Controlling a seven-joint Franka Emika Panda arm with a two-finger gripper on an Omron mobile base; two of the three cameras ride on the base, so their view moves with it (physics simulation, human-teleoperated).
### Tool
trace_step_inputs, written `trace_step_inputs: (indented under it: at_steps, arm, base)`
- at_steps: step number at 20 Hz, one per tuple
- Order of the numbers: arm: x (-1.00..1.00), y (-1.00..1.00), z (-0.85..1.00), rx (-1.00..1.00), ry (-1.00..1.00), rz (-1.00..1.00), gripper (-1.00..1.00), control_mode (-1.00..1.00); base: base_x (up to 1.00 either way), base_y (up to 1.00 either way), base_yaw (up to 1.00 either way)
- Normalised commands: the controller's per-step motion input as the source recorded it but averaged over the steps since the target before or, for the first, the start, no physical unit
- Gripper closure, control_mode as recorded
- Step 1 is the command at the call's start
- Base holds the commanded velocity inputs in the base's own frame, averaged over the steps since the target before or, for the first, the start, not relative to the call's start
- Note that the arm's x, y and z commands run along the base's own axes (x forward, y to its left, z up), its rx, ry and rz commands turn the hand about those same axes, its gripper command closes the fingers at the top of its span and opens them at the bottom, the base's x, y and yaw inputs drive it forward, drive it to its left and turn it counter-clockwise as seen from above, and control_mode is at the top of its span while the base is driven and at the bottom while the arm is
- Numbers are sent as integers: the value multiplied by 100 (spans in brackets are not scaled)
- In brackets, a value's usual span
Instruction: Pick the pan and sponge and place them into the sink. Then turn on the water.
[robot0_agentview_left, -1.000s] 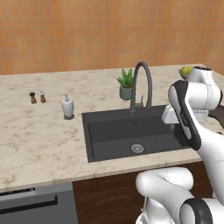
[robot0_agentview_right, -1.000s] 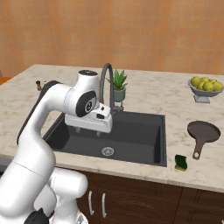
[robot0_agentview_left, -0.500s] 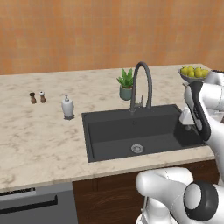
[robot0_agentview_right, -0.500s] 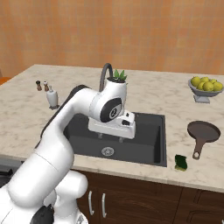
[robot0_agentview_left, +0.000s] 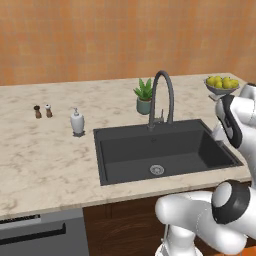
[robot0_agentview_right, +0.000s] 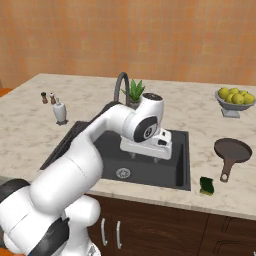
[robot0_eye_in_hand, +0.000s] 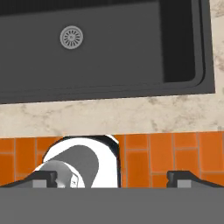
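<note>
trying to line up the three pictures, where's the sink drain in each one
Left base view: drain, centre, low on the sink floor.
Right base view, left of centre, below the arm.
Hand view, upper left.
Shared landmark: the sink's front rim along the marble counter.

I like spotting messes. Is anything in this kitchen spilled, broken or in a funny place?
Nothing stands out. The pan lies flat on the counter, the sponge sits near the counter's front edge, the fruit bowl is upright, and the sink is dry with nothing in it.
</note>
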Motion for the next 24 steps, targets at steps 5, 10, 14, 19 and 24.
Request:
trace_step_inputs:
  at_steps: [5,10,14,19,24]
  arm:
    - [43,-52,-18,0,-1,-2,-100,-100]
    - [44,-48,-15,0,0,-1,-100,-100]
    - [43,-62,-11,0,-1,0,-100,-100]
    - [46,-60,-15,0,-1,0,-100,-100]
    - [22,-53,-14,0,-1,0,-100,-100]
  base:
    - [0,0,0]
    - [0,0,0]
    - [0,0,0]
    - [0,0,0]
    - [0,0,0]
